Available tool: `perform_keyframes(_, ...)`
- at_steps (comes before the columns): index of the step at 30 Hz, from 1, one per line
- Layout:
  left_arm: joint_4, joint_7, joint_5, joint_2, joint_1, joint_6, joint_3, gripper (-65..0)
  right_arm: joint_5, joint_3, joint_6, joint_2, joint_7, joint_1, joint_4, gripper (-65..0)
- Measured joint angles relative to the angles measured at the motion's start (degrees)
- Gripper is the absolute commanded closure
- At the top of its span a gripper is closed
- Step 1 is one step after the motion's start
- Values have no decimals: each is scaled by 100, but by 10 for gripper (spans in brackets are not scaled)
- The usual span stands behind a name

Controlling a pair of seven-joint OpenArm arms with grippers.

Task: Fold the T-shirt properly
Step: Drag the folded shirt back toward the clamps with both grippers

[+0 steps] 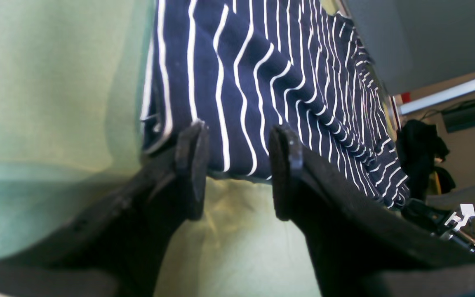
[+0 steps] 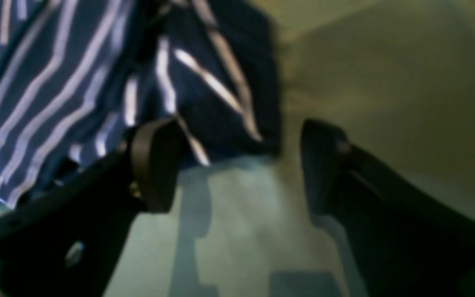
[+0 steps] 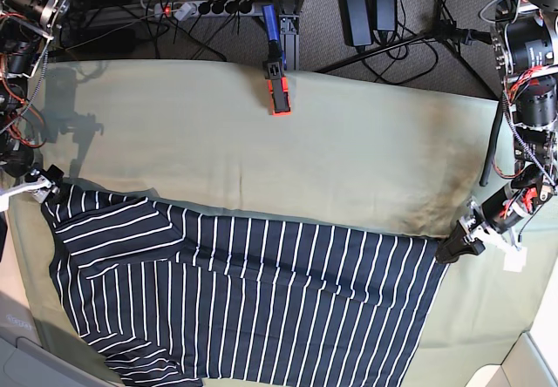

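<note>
left gripper [image 1: 237,173]: jaws apart, nothing clamped. the hem edge of the t-shirt [image 1: 262,82] lies just ahead of the gap between the two pads, w/ bare green cloth [image 1: 56,82] under the tips. judged: approach pose, low and edge-on so one pad can slip under the hem, the other over it.

right gripper [image 2: 237,165]: jaws apart too, empty. view is blurred. one pad sits against or just over a bunched corner of striped fabric; contact can't be confirmed. the other pad is over bare cloth.

base view: both grippers are at opposite far corners of the shirt, left gripper [image 3: 453,249] at the hem corner, right gripper [image 3: 44,182] at the shoulder/sleeve corner. judged: symmetric corner grips let both arms lift one long edge together and carry it over.

t-shirt [image 3: 253,300] lies flat, slightly rumpled, on the near half of the table; lower part runs out of frame. far side already folded in over the body. orange clamp [image 3: 279,95] at the far table edge holds the cloth down.
</note>
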Motion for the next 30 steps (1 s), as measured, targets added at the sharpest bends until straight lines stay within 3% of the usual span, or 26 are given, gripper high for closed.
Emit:
perform_keyframes(7,2,17,0,17,0,0,0,-276,-4,11,2,-299,-22,284,2,-447)
perform_keyframes(16,2,17,-4,17,-2,0,0,-276,-59,11,0,-304,37,610,2,-442)
perform_keyframes(18,2,17,-4,20,-2,0,0,-276,-201,11,2,-315,90,595,2,-371)
perform_keyframes(19,2,13,-13,17,-2,0,0,-276,-258,11,0,-313,94,595,2,-287)
perform_keyframes(21,2,-20,-63,17,-2,0,0,-276,-293,11,-2,-310,151,597,2,-48)
perform_keyframes(22,2,-28,-66,17,-2,0,0,-276,-286,11,-2,-313,151,597,2,0)
perform_keyframes(27,2,-367,221,17,-2,0,0,-340,-352,11,2,-313,151,579,2,0)
perform_keyframes(30,2,-750,632,17,-2,0,0,-347,-358,11,2,-313,153,549,2,0)
